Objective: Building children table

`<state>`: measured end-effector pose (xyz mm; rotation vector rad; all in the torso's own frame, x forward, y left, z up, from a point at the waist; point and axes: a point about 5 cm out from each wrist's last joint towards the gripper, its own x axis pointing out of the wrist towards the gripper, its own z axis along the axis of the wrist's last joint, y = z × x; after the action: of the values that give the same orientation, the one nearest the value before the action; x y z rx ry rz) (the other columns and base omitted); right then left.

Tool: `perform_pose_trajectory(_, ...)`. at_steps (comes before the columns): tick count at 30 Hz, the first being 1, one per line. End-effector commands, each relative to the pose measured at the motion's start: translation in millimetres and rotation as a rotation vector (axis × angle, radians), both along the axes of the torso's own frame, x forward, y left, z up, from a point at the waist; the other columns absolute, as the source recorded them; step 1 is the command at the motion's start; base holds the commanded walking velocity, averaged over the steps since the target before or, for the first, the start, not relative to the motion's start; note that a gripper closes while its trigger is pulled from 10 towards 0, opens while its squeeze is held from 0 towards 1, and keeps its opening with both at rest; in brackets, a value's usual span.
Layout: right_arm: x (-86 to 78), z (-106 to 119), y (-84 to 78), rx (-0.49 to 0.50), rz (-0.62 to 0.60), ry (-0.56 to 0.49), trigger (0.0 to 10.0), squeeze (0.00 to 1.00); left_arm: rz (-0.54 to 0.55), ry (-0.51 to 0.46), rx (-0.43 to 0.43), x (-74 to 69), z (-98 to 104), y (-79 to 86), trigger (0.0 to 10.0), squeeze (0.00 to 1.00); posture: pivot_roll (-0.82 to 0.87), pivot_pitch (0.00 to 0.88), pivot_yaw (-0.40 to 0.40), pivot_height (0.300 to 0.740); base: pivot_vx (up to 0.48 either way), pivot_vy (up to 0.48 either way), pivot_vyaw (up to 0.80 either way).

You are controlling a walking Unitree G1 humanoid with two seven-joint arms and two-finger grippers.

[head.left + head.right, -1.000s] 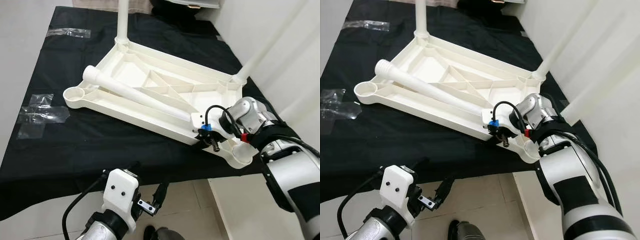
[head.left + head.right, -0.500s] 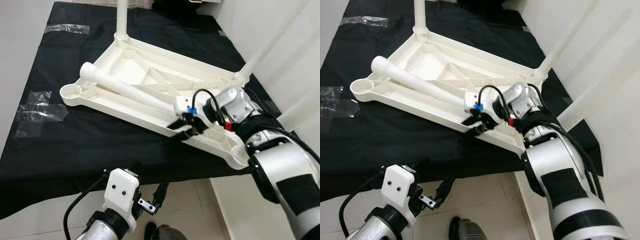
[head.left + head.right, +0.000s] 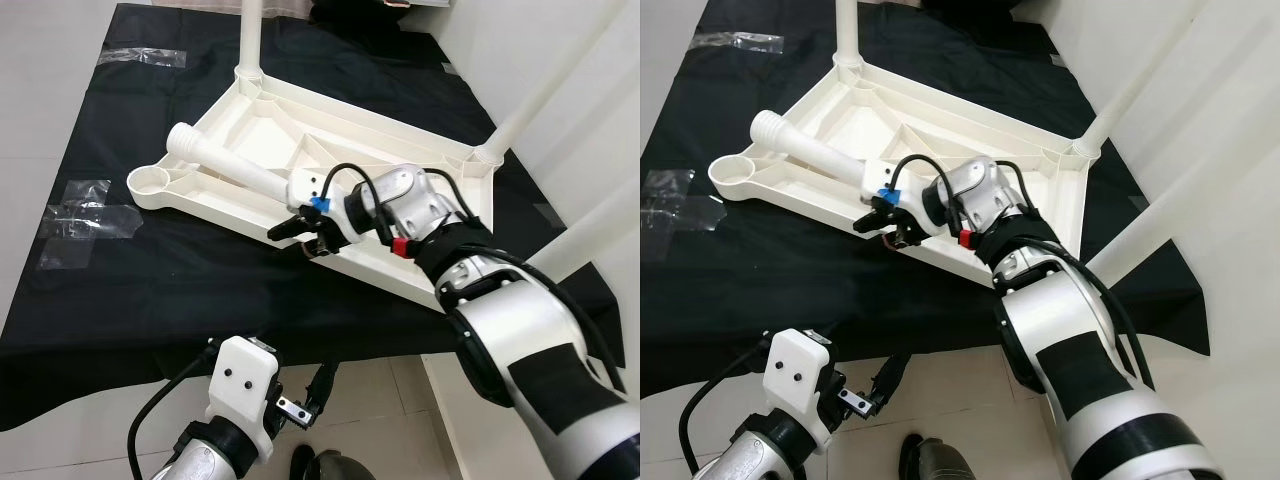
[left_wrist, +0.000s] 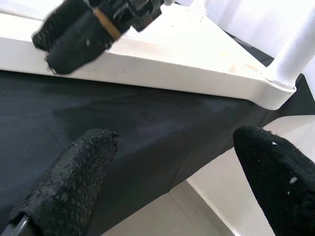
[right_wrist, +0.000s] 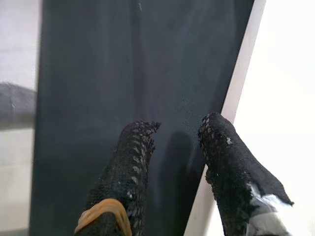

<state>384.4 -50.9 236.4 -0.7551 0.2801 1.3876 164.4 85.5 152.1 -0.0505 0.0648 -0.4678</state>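
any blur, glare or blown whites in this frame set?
Eye views: sharp, even light, white tabletop keeps its rib detail. Left wrist view: near fingers soft, and the right gripper is blurred. Right wrist view: white edge blown out, black cloth dim, no glare.

Our right arm (image 3: 520, 330) wears glossy silver shells with black bands, a looping black cable, and blue and red tabs near its wrist. Our left wrist block (image 3: 240, 385) is white with two dark screws. Our fingers (image 5: 125, 177) are black and dimpled, one banded in orange rubber.
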Motion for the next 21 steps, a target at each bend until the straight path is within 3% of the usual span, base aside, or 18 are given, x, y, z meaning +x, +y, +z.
perform_pose_trajectory(1,3.2,-4,-1.3,-0.034,-0.067,-0.010,10.0,0.00,-0.008,0.018,-0.015,-2.5,-2,-3.3,10.0,0.00,0.05,0.199,-0.200,0.740,0.000,0.000,0.00)
perform_pose_trajectory(2,6.0,-5,-0.9,-0.038,-0.126,-0.025,10.0,0.00,-0.008,0.019,-0.018,-2.3,-2,-4.1,10.0,0.00,0.06,0.198,-0.203,0.740,0.000,0.000,0.00)
perform_pose_trajectory(5,8.2,0,-1.2,-0.014,-0.155,-0.032,10.0,0.00,-0.006,0.019,-0.019,-2.4,-2,-4.6,10.0,0.00,0.06,0.196,-0.205,0.740,0.000,0.000,0.00)
perform_pose_trajectory(12,7.8,17,0.0,0.087,-0.139,0.016,10.0,0.00,-0.004,0.022,-0.023,-2.7,-3,-4.3,10.0,0.00,0.05,0.194,-0.202,0.740,0.000,0.000,0.00)
perform_pose_trajectory(21,9.2,-9,-13.0,-0.064,-0.199,0.007,10.0,0.00,-0.007,0.026,-0.023,-2.5,-3,-4.5,10.0,0.00,0.06,0.190,-0.202,0.740,0.000,0.000,0.00)
